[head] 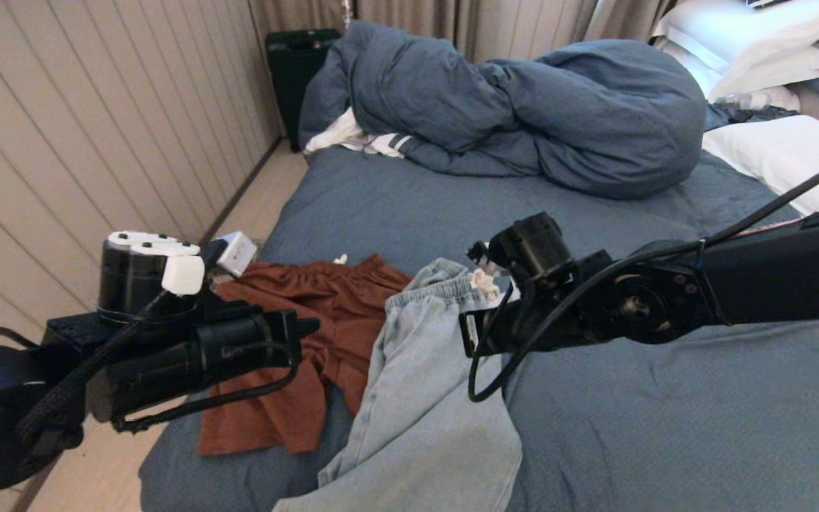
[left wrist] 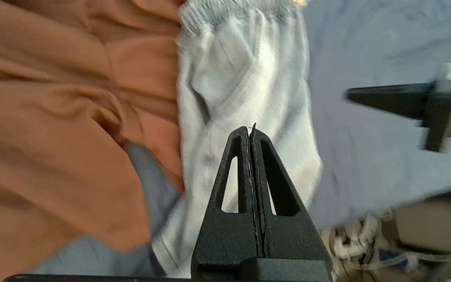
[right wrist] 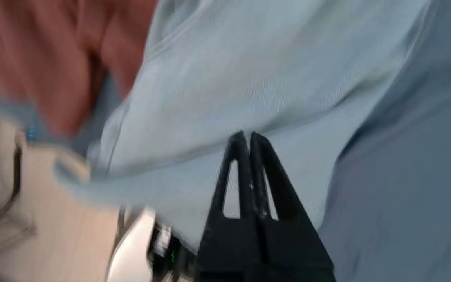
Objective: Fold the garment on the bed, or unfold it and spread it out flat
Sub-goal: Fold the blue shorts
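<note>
Across the near part of the bed point(head: 665, 427), on its slate-blue sheet, lie two garments: light blue-grey sweatpants point(head: 424, 398) running from their elastic waistband toward the bed's near edge, and rust-orange shorts point(head: 310, 334) just beside them on the robot's left, the two overlapping a little. The left gripper point(left wrist: 250, 131) hovers above the shorts with its fingers pressed together on nothing. The right gripper point(right wrist: 246, 136) hangs over the pale fabric, fingers together; whether a fold of cloth is pinched between them cannot be told from these views. My judgement is that the main risk is a missed or thin grasp: closed tips may slide off the soft cloth, or catch only one layer, so a lift would bunch the sweatpants instead of spreading them. Another risk is dragging the shorts along where they overlap, or pulling the trouser leg off the bed's edge. A bunched blue duvet point(head: 523, 107) and white pillows point(head: 772, 149) sit well apart at the far side. No brand, label or writing is readable; a small tag near the waistband is too small to read.
</note>
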